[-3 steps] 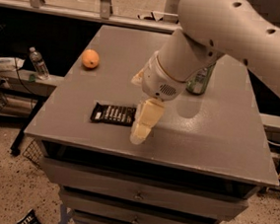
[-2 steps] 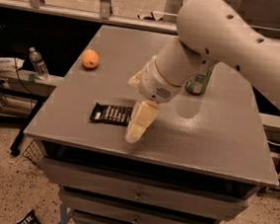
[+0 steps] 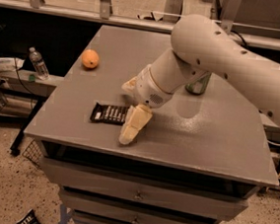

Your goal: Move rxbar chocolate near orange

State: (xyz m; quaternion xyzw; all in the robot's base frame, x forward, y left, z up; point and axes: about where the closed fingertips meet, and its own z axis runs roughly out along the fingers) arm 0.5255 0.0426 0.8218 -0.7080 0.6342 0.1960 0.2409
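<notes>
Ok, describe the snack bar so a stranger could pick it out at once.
Find the grey table, then its front left part. The snack bar lies flat there, the robot's cream pincer at one end. It is the only flat black wrapper with white lettering on the table; the orange behind it is round, the green can upright.

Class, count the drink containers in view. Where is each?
2: a green can partly hidden behind the arm on the table; a water bottle left of the table. The hand is at the right end of the rxbar chocolate.
</notes>
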